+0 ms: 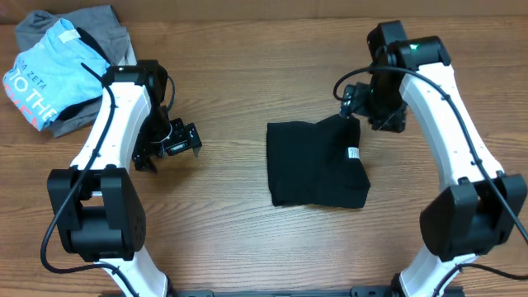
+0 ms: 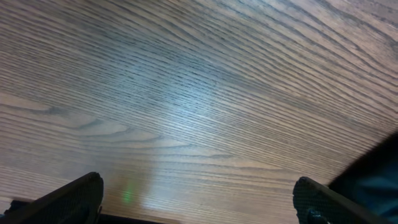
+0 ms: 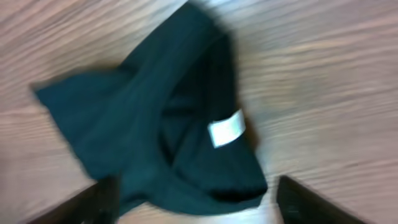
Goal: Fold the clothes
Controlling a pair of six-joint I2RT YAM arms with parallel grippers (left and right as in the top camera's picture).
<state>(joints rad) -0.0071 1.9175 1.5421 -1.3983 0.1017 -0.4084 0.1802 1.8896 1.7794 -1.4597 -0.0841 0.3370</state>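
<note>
The black T-shirt (image 1: pixel 318 165) lies on the table (image 1: pixel 247 66) folded to a rough square, its white neck label (image 1: pixel 353 153) near its right edge. The right gripper (image 1: pixel 351 114) hangs over the bunched upper right corner of the T-shirt, its fingers (image 3: pixel 99 198) apart and clamping nothing. The left gripper (image 1: pixel 177 147) is well to the left of the T-shirt over bare wood, fingers (image 2: pixel 68 199) wide apart, and further left lie a light blue printed shirt (image 1: pixel 45 70) and a grey garment (image 1: pixel 58 25)
</note>
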